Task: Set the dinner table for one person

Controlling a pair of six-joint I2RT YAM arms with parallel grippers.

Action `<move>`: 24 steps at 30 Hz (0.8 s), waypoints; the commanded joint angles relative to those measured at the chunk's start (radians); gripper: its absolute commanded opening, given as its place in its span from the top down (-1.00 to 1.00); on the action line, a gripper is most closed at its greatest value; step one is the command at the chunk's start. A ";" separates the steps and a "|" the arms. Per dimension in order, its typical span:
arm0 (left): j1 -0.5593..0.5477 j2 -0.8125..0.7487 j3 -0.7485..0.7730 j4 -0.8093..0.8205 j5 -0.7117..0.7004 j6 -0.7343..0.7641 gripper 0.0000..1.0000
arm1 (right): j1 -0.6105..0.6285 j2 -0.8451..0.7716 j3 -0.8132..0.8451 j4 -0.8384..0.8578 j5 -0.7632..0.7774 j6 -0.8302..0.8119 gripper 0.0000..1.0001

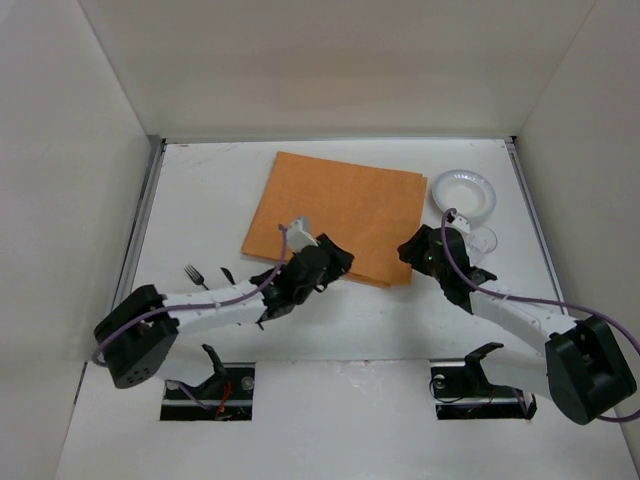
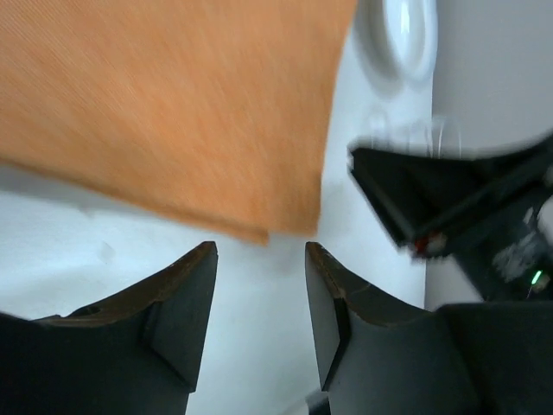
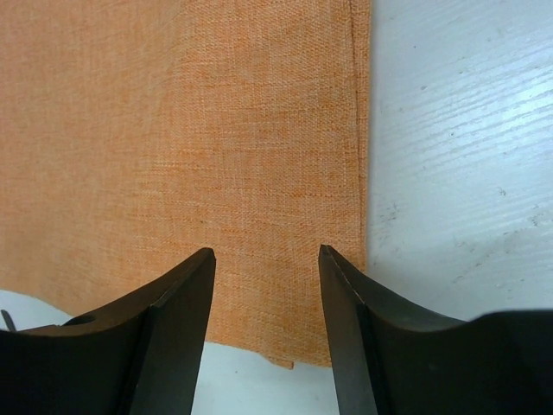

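White table point(image 1: 200, 190) between white walls point(image 1: 60, 200), orange placemat point(image 1: 335, 205) lying mid-table, left end effector point(image 2: 259, 251) parted and empty by the mat's near corner, right end effector point(image 3: 266, 252) parted, empty, over its edge

Left wrist view is pretty smeary. The orange placemat point(image 2: 173, 104) runs off the top and left edges, and the white plate point(image 2: 402, 30) gets chopped by the top edge. The right arm point(image 2: 449, 194) is just a dark blur cut off at the right.

From above, the fork point(image 1: 196, 276) has its lower end under the left arm point(image 1: 215, 305). The little dark utensil point(image 1: 228, 274) beside it is too small to name. The clear cup point(image 1: 483, 241) sits partly behind the right arm.

Right wrist view only catches one corner of the placemat, and the dinner table point(image 3: 449, 130) runs out of frame.
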 commanded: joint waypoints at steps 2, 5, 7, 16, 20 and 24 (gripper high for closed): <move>0.178 -0.147 -0.022 -0.199 -0.173 0.165 0.10 | 0.004 0.024 0.041 0.014 0.030 -0.028 -0.15; 0.324 -0.192 -0.051 -0.245 -0.176 0.199 0.06 | 0.009 0.030 0.055 0.016 0.025 -0.035 -0.18; 0.419 -0.206 -0.085 -0.241 -0.161 0.202 0.02 | 0.023 0.038 0.072 0.006 0.024 -0.054 -0.22; 0.662 -0.149 -0.176 -0.167 -0.081 0.195 0.01 | 0.057 0.096 0.095 -0.030 0.031 -0.072 -0.31; 0.680 -0.134 -0.197 -0.152 -0.088 0.202 0.00 | 0.107 0.096 0.081 -0.043 0.070 -0.065 -0.32; 0.703 -0.073 -0.171 -0.146 -0.068 0.209 -0.01 | 0.135 0.093 0.084 -0.053 0.073 -0.063 -0.34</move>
